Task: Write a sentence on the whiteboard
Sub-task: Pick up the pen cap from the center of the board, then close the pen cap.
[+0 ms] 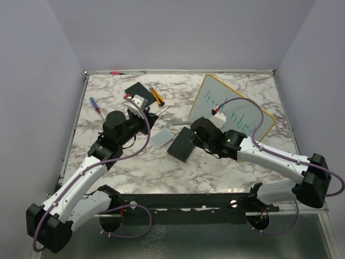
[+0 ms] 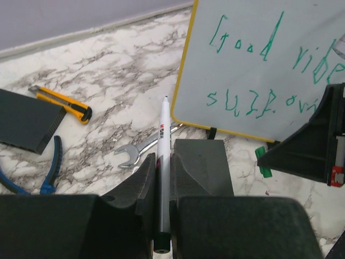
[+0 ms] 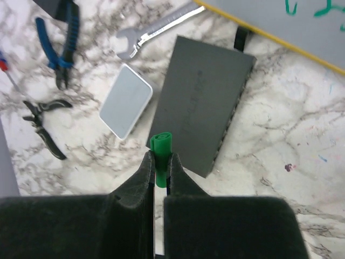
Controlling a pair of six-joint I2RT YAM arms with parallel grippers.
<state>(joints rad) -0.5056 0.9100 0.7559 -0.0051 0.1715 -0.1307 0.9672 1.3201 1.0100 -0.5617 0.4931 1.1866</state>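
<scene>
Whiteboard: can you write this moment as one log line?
left gripper: shut on marker | right gripper: shut on green cap | whiteboard: green sentence in two lines | marker tip: not on whiteboard

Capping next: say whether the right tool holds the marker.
No, the right tool pinches the green cap; the left tool holds the marker.

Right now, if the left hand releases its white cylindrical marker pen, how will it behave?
Likely rolls: the white cylindrical marker pen has a round barrel. Probably stiff, light; its smooth casing could slip in the left hand.
</scene>
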